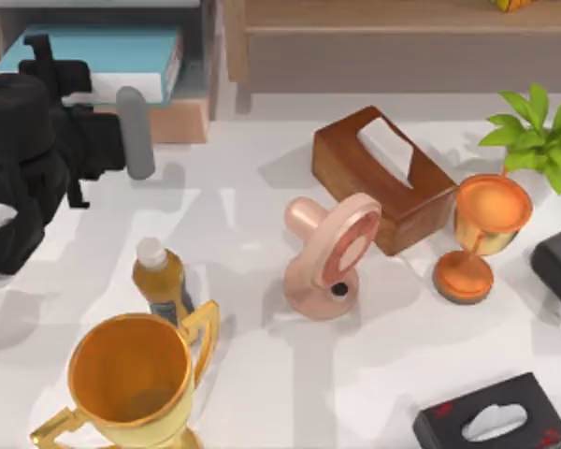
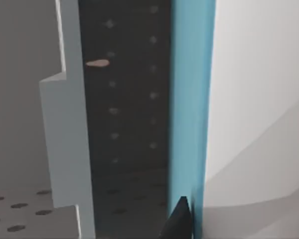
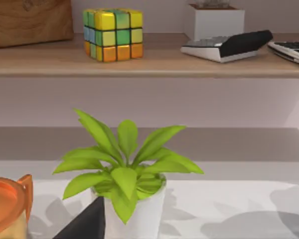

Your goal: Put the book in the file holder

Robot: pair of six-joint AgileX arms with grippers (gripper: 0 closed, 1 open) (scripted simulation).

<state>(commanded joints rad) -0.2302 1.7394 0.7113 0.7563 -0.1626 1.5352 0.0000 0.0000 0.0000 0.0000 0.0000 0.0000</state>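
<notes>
book (image 1: 93, 51) lies inside the holder (image 1: 198, 51), just beyond the left gripper (image 1: 51, 61); grip state cannot tell. risk: pulling back snags the book, dragging it out. right arm (image 1: 559, 267) parked.

Illumination is bright and even across the white table (image 1: 290, 374) in the top view. Soft-edged grey shadows fall beside the brown tissue box (image 1: 383, 178) and the pink fan (image 1: 332, 257), several overlapping, which indicates more than one overhead source. The large gold trophy cup (image 1: 131, 379) carries a mild sheen without hard glare. In the left wrist view, the file holder (image 2: 65, 129) interior is dim and the book (image 2: 189, 99) edge is well lit. The potted plant (image 3: 127, 169) casts faint shadows.
</notes>
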